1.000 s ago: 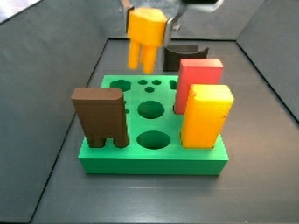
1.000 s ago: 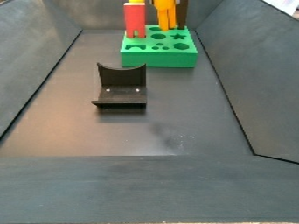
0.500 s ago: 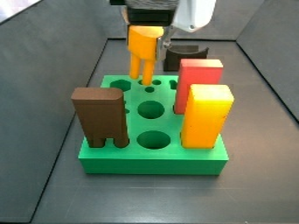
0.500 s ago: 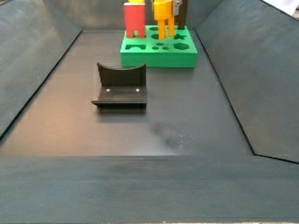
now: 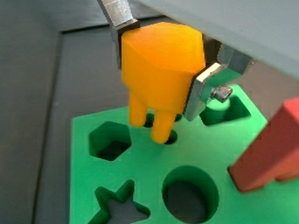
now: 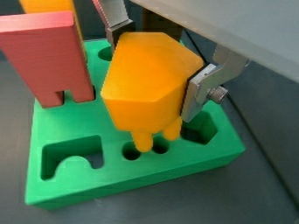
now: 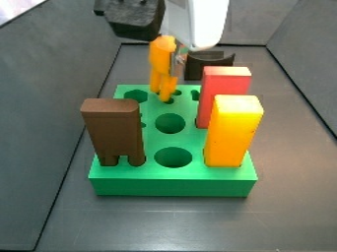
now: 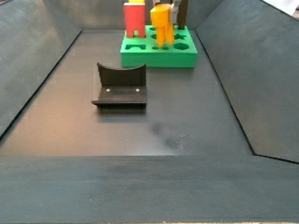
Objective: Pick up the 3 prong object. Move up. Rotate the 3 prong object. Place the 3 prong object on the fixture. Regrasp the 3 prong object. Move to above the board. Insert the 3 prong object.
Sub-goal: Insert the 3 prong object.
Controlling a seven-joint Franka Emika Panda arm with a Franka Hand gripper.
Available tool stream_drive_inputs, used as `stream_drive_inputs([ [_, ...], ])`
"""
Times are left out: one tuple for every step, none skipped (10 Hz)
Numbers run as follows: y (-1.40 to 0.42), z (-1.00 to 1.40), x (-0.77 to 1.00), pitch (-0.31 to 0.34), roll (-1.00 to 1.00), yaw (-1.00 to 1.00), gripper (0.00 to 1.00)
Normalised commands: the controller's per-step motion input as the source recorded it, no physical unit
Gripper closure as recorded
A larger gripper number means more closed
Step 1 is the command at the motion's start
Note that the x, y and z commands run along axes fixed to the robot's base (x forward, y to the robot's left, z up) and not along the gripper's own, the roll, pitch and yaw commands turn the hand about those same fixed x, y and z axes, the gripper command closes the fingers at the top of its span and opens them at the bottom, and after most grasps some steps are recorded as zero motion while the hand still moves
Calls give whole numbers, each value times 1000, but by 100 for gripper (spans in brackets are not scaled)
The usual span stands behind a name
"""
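The 3 prong object [image 5: 158, 61], a yellow-orange piece, hangs upright between the silver fingers [image 5: 208, 87] of my gripper [image 5: 163, 74], which is shut on it. Its prongs [image 6: 142, 138] hang just above the small holes at the back of the green board [image 6: 117, 179]. In a side view the gripper [image 7: 162, 54] stands over the board's [image 7: 171, 182] far edge with the 3 prong object [image 7: 162, 69] just above the holes. The dark fixture [image 8: 119, 85] [image 7: 207, 61] sits apart on the floor, nearer the camera than the board [image 8: 158, 59]; it also shows behind the board.
On the board stand a tall brown two-legged block [image 7: 114, 130], a red block [image 7: 226, 91] and a tall yellow block [image 7: 234, 128]. The red block [image 5: 271, 149] is close beside the held piece. Several larger holes lie open. Dark sloping walls enclose the floor.
The gripper has come straight down with the 3 prong object. The prongs were above the board before and now hang lower, just above the small holes.
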Motion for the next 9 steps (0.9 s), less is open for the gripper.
stream_drive_inputs([
  [109, -180, 169, -184, -396, -546, 100],
  [251, -157, 86, -194, -403, -391, 100],
  [289, -131, 0, -153, -304, -343, 100],
  [263, -160, -269, -137, -139, -286, 100],
  [143, -446, -383, -179, -56, -220, 100],
  [0, -729, -520, -274, 0, -166, 100],
  [0, -726, -360, -281, 37, -86, 100],
  [-69, -646, 0, -153, 107, -77, 100],
  [-209, -437, 31, -36, 226, -14, 100],
])
